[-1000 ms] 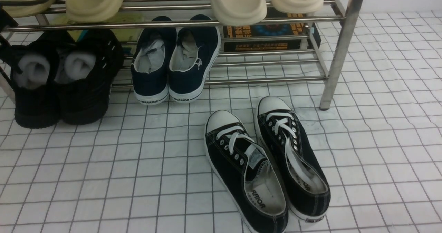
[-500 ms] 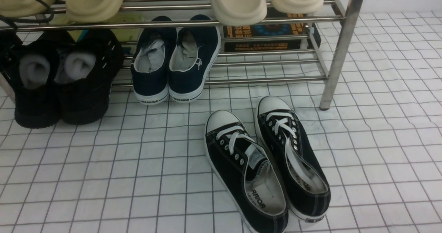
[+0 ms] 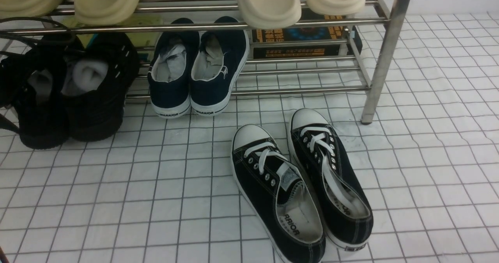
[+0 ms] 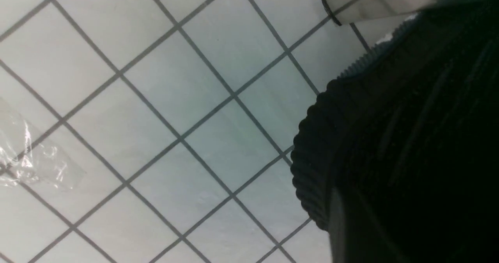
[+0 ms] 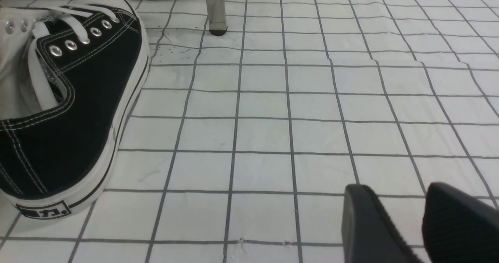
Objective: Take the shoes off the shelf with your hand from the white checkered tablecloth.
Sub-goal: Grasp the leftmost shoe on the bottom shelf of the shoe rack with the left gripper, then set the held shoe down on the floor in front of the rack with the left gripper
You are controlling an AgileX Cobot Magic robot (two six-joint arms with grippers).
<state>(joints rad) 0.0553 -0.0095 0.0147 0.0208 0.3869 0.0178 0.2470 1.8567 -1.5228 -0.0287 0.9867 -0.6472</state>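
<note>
The shoes, an all-black knit pair with white paper stuffing, sit at the left end of the silver shelf, heels toward me on the white checkered tablecloth. My left gripper is at the heel of the left shoe and covers part of its stuffing. In the left wrist view one finger lies against that shoe's ribbed sole; the other finger is hidden. My right gripper hangs open just above the cloth with nothing between its fingers; it is out of the front view.
Navy white-soled low-tops sit on the lower tier beside the black pair. Black canvas sneakers lie on the cloth in front. Beige slippers rest on the upper tier, with a dark box behind. A shelf leg stands ahead of the right gripper.
My left gripper has moved in over the left black shoe's opening and is closing on its heel. That shoe has slid slightly toward me. The right side has not changed.
</note>
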